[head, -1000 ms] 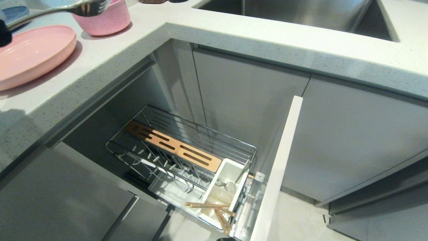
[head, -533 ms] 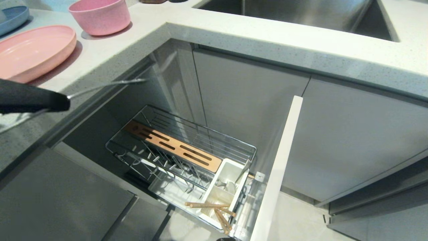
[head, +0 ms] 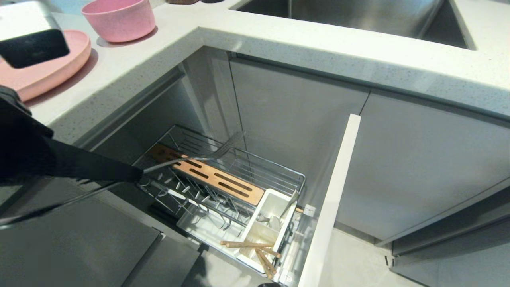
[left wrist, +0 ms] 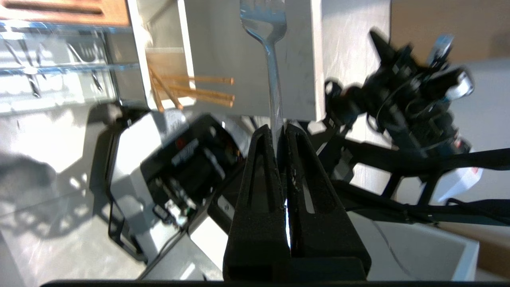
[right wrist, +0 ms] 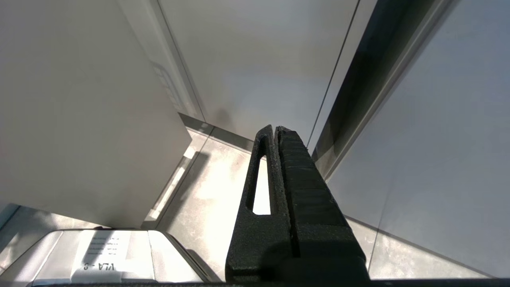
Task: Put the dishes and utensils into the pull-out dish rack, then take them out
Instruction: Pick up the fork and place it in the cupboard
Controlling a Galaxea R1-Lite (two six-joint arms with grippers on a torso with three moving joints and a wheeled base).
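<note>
A slim silver metal fork [head: 191, 157] is held by the black left gripper [head: 137, 174] above the chrome wire pull-out dish rack [head: 239, 167], over its slotted tan wooden board [head: 207, 175].

I see a pale speckled counter [head: 303, 44] that bends round a corner. A shiny metal sink [head: 350, 16] is set in it. Under it are flat grey cupboard doors [head: 295, 111]. The floor [head: 354, 263] is light tile, bright with light.

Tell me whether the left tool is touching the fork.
Touching. The left wrist view shows the left tool shut on the fork handle, which sticks out beyond its tips.
</note>
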